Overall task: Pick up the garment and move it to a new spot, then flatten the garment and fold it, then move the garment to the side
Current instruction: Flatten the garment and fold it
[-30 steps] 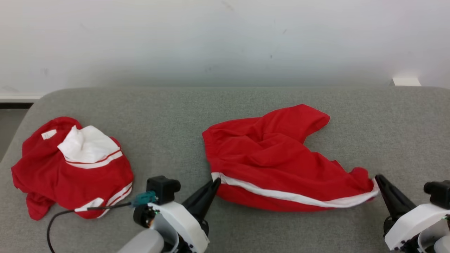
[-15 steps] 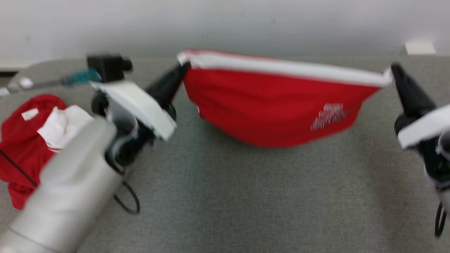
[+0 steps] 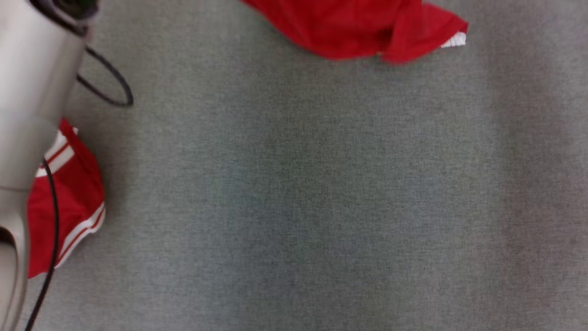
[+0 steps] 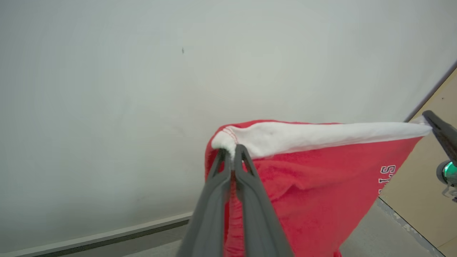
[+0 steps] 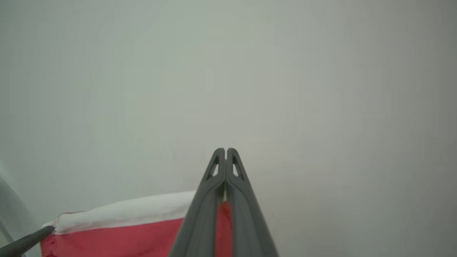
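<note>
Garment [image 3: 349, 27] hangs over the grey table [image 3: 298, 193], its lower edge dangling in at twelve o'clock of my head view. I reckon the table below is where it goes down. Both arms hold it by the white waistband [image 4: 321, 137], pulled into a straight line. I judge that lets the red cloth drop open under its own weight, ready to be laid flat.

Over at nine o'clock a second red garment [image 3: 69, 202] lies bunched, partly behind my left forearm [image 3: 32, 82] and well apart from the carried one. A dark cable [image 3: 110, 87] loops out at ten o'clock.

On the left gripper [image 4: 231, 151] the fingers are pressed together, pinching one corner of the waistband. On the right gripper [image 5: 225, 151] they are pressed together on the opposite corner, with red cloth showing between them.

Count: one table, two garments, one forearm, one cable, two grippers, two fingers each.
</note>
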Motion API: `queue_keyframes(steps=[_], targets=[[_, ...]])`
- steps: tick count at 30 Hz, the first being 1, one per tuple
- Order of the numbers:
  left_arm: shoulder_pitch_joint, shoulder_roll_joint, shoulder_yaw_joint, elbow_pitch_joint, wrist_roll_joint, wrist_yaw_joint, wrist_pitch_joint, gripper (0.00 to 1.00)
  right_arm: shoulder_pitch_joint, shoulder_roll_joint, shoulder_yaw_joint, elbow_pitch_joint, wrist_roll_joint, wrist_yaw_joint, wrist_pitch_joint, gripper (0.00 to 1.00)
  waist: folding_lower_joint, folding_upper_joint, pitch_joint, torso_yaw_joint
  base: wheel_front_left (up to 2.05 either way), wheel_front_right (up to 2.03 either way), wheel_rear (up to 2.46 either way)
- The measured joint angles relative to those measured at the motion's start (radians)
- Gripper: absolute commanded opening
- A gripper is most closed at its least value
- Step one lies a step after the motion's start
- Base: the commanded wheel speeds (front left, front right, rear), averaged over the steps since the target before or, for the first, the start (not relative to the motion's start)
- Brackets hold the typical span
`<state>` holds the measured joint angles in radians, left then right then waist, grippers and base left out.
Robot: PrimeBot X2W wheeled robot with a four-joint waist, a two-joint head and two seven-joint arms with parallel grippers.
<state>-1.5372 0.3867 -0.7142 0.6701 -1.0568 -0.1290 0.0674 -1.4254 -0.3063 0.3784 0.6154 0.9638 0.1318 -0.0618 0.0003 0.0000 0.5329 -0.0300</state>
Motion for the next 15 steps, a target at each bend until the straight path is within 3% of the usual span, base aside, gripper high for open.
queue_keyframes(steps=[10,15], targets=[[-0.219,-0.033,-0.018,0.074,-0.033,0.000,-0.026,0.00,-0.296,-0.009,0.009,0.066,-0.009,0.000,-0.080,0.00,-0.0001,0.0000,0.018,-0.010,0.00,0.00,0.00],[-0.227,-0.051,-0.062,0.086,-0.079,0.000,-0.024,0.00,-0.313,-0.019,0.064,0.096,0.005,0.000,-0.071,0.00,-0.0001,0.0000,-0.013,-0.013,0.00,0.00,0.00]])
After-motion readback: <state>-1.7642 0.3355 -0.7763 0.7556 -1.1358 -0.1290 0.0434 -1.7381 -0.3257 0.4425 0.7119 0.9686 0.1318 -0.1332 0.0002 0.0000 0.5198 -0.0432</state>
